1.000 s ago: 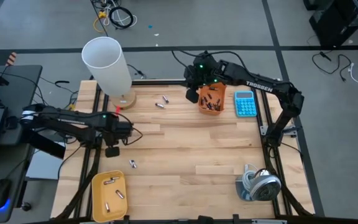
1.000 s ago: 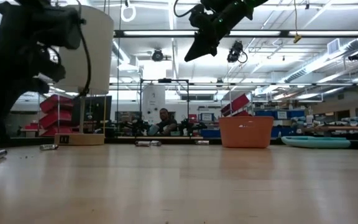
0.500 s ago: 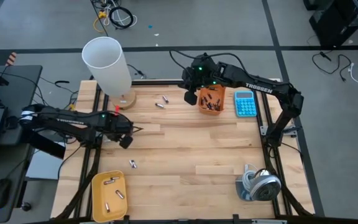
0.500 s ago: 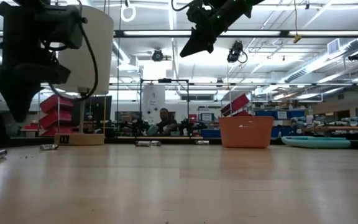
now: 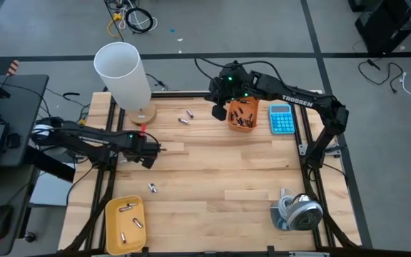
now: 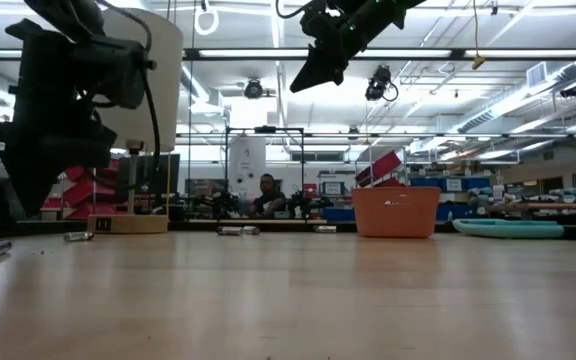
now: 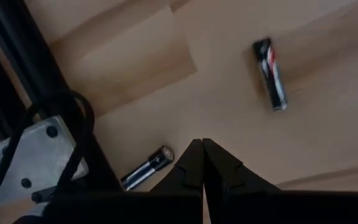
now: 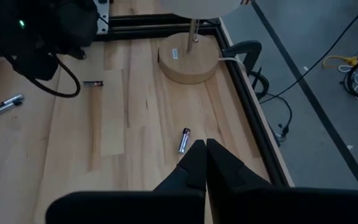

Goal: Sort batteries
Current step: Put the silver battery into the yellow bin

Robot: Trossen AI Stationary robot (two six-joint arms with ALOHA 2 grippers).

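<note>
Overhead, both empty grippers (image 5: 155, 150) (image 5: 217, 112), apparently.

You're in a big robotics lab: ceiling strip lights (image 6: 268, 53), red storage bins (image 6: 93, 175), far workbenches (image 6: 528, 207).

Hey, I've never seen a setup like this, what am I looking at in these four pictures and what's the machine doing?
This is a robot with two dark arms at a wooden table, sorting batteries. One picture looks straight down from above, one looks level across the tabletop, and two come from cameras on the arms' wrists. The left gripper hovers near the table's left edge, shut and empty; its wrist camera shows two batteries lying below it. The right gripper, also shut and empty, hangs beside the orange bin, which holds dark batteries. A yellow tray holds a few light ones. Also on the table are a white lamp, a blue calculator and a tape roll.
</note>
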